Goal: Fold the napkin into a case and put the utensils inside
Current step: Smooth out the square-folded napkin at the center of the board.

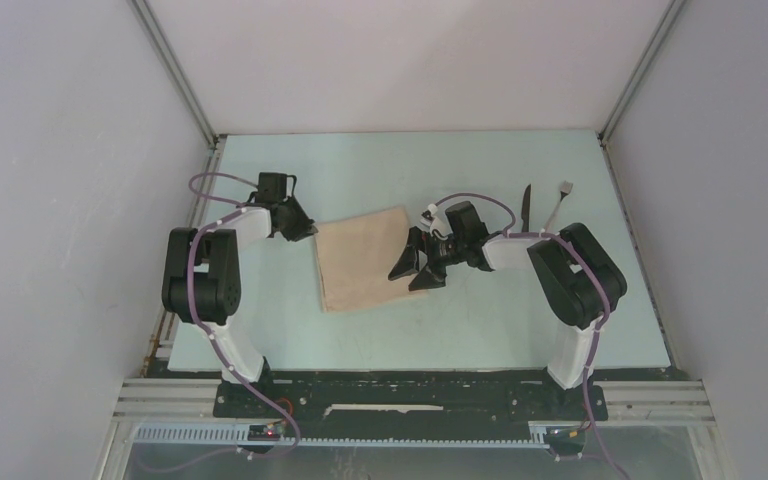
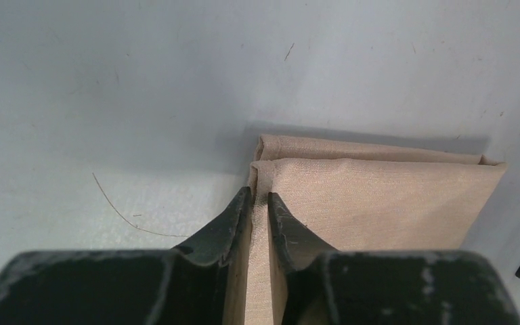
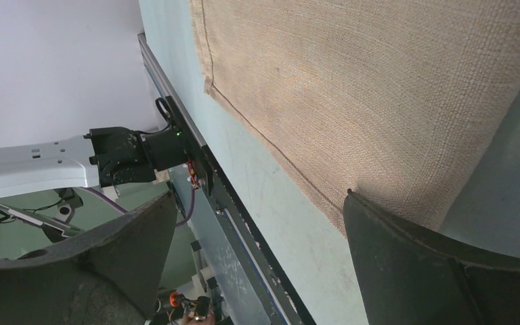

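Observation:
The beige napkin point(image 1: 365, 260) lies folded in layers in the middle of the table. My left gripper point(image 1: 305, 230) is at its far left corner. In the left wrist view the gripper point(image 2: 259, 196) is shut on the napkin's point(image 2: 379, 196) edge, with cloth between the jaws. My right gripper point(image 1: 415, 270) is open at the napkin's right edge. In the right wrist view it point(image 3: 260, 195) is open, with one fingertip point(image 3: 379, 230) at the hem of the napkin point(image 3: 352, 88) and nothing held. The black knife point(image 1: 526, 208) and grey fork point(image 1: 561, 200) lie at the far right.
White walls enclose the table on three sides. A metal rail point(image 1: 410, 385) runs along the near edge by the arm bases and shows in the right wrist view point(image 3: 203, 176). A loose thread point(image 2: 118, 213) lies on the table left of the napkin.

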You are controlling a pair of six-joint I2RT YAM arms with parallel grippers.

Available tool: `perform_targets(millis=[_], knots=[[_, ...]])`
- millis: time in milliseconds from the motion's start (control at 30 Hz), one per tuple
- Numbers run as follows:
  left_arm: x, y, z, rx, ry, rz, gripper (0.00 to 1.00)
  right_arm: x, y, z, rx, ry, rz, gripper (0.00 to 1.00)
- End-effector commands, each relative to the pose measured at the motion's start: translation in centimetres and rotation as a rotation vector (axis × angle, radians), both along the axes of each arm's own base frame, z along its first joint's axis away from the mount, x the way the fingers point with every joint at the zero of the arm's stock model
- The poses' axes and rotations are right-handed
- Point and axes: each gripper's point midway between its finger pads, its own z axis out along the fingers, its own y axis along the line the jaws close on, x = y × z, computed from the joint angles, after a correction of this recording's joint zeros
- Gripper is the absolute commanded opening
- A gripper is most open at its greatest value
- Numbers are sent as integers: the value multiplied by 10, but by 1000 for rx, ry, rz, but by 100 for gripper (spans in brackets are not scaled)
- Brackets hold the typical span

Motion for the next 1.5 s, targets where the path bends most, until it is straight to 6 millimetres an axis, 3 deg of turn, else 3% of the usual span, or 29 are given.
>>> perform_targets(millis=[0, 167, 300, 367, 467, 533, 633, 700, 767, 833, 933, 1000, 1067, 1200, 1267, 1467], knots=[[22, 0, 19, 18, -82, -12, 18, 7, 6, 10, 23, -46, -1, 100], [23, 0, 12, 14, -69, -10, 20, 5, 4, 7, 16, -37, -8, 100], [26, 3, 23, 43, -92, -6, 18, 3, 0, -10, 30, 9, -58, 100], [30, 4, 27, 49, -97, -9, 10, 2, 0, -21, 14, 29, -74, 100], [36, 2, 28, 36, -96, -11, 12, 1, 0, -20, 28, 42, -98, 100], [35, 3, 33, 48, -91, -7, 22, 2, 2, -3, 60, 6, -91, 100], [23, 11, 51, 126, -101, 7, 51, 15, 2, 29, 86, -82, -90, 100], [15, 19, 64, 168, -111, 30, 67, 31, 2, 39, 81, -122, -95, 100], [6, 22, 74, 174, -121, 44, 76, 50, 4, 45, 105, -128, -98, 100], [-1, 15, 80, 129, -148, 34, 75, 71, 7, 46, 131, -140, -122, 100], [-5, -22, 81, -73, -198, -26, 63, 101, 13, 44, 151, -153, -144, 100], [-3, -42, 70, -175, -188, -73, 49, 119, 20, 40, 165, -162, -155, 100], [5, -49, 58, -209, -181, -83, 42, 138, 29, 45, 185, -187, -162, 100], [24, -49, 42, -272, -189, -38, 40, 169, 45, 48, 218, -224, -174, 100], [31, -44, 31, -277, -179, 2, 43, 184, 47, 40, 211, -213, -193, 100], [35, -14, -8, -284, -107, 133, 44, 221, 26, -8, 177, -89, -345, 99]])
